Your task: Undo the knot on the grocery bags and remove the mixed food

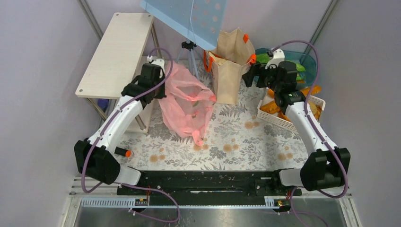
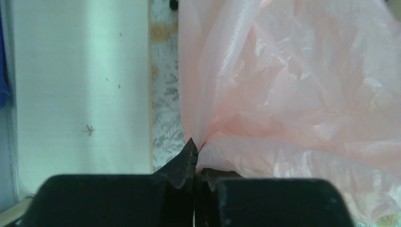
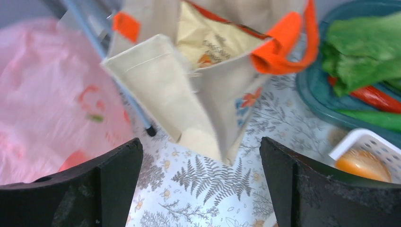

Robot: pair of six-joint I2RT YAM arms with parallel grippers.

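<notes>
Your desk point(image 1: 246, 142) carries the pink grocery bag point(image 1: 187, 106) left of centre, slumped beside the beige tote point(image 1: 229, 71), which stands just to its right. Your left claw point(image 2: 196, 156) is clamped tight on a gathered fold of the bag's film at its left edge. Your right claw point(image 3: 201, 184) stands wide apart, empty, above the desk near the tote. Small red and green pieces point(image 3: 92, 101) show faintly through the film, probably food.

You see the grocery bags point(image 1: 187, 106) are thin, crinkly, glossy pink plastic; the tote point(image 3: 198, 90) is matt beige cloth; the shelf point(image 1: 116, 52) looks like pale wood.
</notes>
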